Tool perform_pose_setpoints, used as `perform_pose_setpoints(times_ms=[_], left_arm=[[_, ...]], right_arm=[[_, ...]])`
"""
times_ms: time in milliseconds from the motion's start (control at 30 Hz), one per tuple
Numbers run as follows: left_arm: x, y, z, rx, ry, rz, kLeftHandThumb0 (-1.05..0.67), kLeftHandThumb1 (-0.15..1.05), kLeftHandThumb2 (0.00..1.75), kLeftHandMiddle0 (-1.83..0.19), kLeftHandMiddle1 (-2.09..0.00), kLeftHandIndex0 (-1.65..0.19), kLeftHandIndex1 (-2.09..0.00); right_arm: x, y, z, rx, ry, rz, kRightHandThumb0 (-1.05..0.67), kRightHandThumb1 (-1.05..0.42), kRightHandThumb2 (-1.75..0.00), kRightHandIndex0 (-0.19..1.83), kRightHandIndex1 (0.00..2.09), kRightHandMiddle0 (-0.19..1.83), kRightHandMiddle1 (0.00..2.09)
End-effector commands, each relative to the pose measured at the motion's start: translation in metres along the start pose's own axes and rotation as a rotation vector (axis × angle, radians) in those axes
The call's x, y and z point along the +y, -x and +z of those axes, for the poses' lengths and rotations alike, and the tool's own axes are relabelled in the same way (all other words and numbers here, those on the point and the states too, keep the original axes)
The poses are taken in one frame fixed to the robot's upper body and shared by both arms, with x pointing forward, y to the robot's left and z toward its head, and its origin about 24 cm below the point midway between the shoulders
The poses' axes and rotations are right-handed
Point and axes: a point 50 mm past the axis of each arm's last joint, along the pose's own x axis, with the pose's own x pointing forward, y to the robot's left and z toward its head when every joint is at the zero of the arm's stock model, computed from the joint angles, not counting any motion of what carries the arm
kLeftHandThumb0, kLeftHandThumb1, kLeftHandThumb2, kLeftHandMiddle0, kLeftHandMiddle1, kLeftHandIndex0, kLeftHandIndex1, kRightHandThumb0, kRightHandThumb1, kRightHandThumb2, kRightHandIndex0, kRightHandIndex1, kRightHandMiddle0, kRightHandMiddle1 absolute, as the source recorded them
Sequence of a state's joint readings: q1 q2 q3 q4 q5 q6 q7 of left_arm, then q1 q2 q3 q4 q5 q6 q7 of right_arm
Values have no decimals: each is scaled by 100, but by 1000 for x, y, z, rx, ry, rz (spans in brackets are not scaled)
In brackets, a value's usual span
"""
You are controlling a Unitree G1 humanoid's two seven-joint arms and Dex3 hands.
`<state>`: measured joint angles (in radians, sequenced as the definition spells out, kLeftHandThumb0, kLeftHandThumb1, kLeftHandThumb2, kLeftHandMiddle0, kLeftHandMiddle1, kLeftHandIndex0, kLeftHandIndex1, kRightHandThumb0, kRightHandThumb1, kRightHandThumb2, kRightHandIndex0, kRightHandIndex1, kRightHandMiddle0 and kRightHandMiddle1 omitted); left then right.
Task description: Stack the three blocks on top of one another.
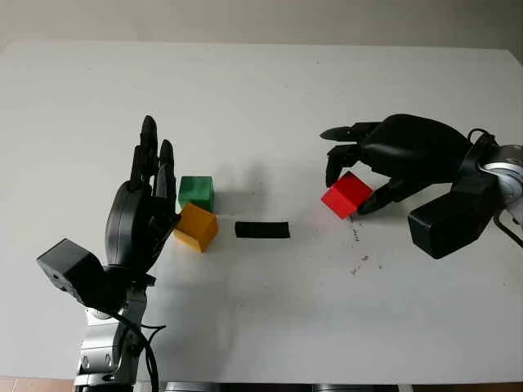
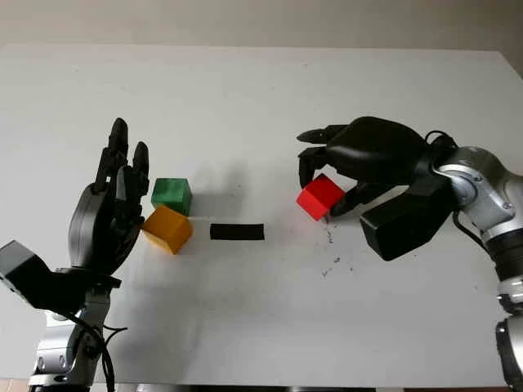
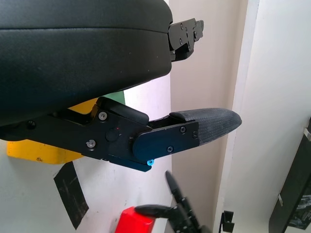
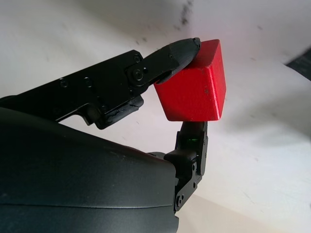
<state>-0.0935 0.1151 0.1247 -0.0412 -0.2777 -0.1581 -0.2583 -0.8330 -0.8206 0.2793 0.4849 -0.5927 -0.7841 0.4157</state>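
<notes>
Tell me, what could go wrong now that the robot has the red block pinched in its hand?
The right hand grips the red block only by fingertips at its corners, and the block is tilted, so it might twist or slip out. Set down tilted, it may not sit flat on another block. The green block and orange block sit close together beside the open left hand, so placing on one could knock the other.
</notes>
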Motion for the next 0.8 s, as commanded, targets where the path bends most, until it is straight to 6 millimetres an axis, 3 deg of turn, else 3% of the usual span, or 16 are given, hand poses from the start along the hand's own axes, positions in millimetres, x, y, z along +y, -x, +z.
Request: perform_pose_setpoints(times_ms=[0,333,767], left_arm=[[0,1,1,-10,-5,-2,-73,105,61,19,0,19,0],[-1,0,1,-10,-2,-4,-73,105,61,19,0,19,0],[-2,-1,1,-17,-1,-5,-73,105,62,19,0,19,0]], right_arm=[[-14,-10,10,-61,26,-33,-43,-94,-5,26,6,45,126],[-22,-43,40,-219,-30,-2,-45,-92,-4,25,6,43,134],[-8,-64,52,-281,-109,75,-46,-91,-5,23,5,43,139]])
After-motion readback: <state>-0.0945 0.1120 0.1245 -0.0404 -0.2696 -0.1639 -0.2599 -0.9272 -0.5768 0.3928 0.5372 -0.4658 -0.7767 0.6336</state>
